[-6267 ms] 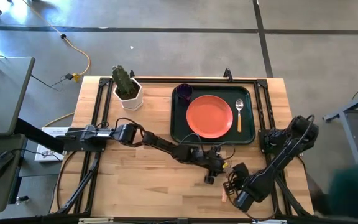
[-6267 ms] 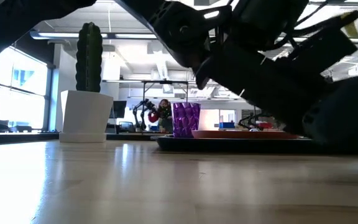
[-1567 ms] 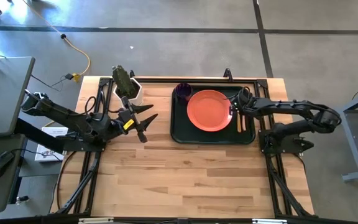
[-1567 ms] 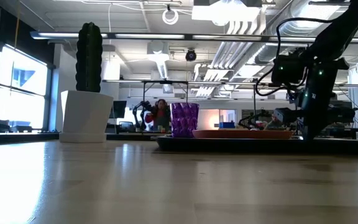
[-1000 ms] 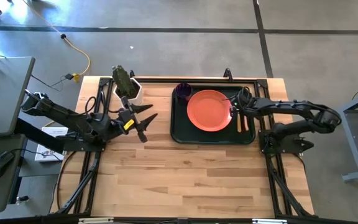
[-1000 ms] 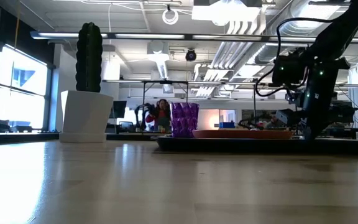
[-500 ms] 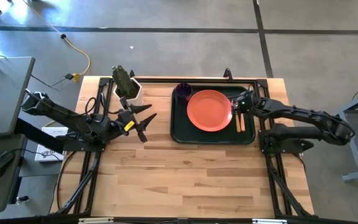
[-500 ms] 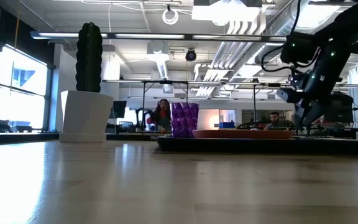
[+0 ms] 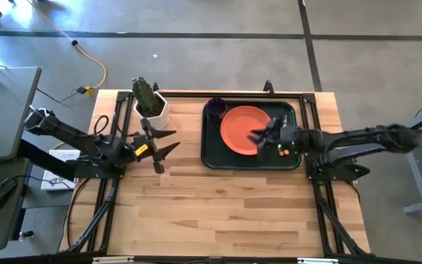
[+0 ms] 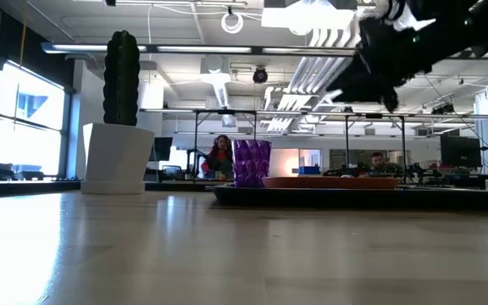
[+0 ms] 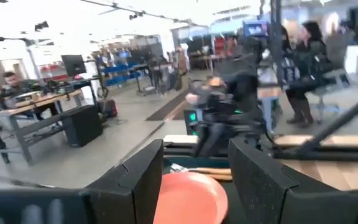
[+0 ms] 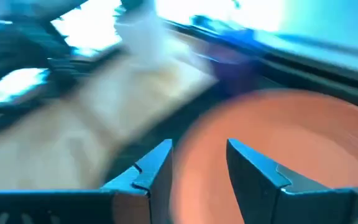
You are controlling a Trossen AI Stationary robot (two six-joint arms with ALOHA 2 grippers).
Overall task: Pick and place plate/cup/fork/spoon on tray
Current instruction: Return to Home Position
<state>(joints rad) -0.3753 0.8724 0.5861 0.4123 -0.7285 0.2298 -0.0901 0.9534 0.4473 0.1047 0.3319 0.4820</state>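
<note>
The dark green tray point(image 9: 215, 150) lies at the table's far right. On it rest the orange-red plate point(image 9: 237, 125) and, at its far left corner, the purple cup point(image 9: 216, 108). The fork and the spoon, both with orange handles, lie on the tray beside the plate, and my right arm covers most of them from above. My right gripper point(image 9: 257, 134) hangs open above the plate point(image 12: 291, 143), well clear of the tray in the low view point(image 10: 379, 51). My left gripper point(image 9: 165, 149) waits open, left of the tray.
A white pot with a green cactus point(image 9: 150, 103) stands at the far left of the table, close to my left gripper. Bare wood point(image 9: 218, 213) fills the near half. People sit in the room beyond point(image 10: 219, 157).
My right gripper has opened at the tray's right side, risen, and swung toward the table's left, so that it now hangs over the plate. My left gripper has drawn back slightly toward the left edge. Plate, cup and tray have kept their places.
</note>
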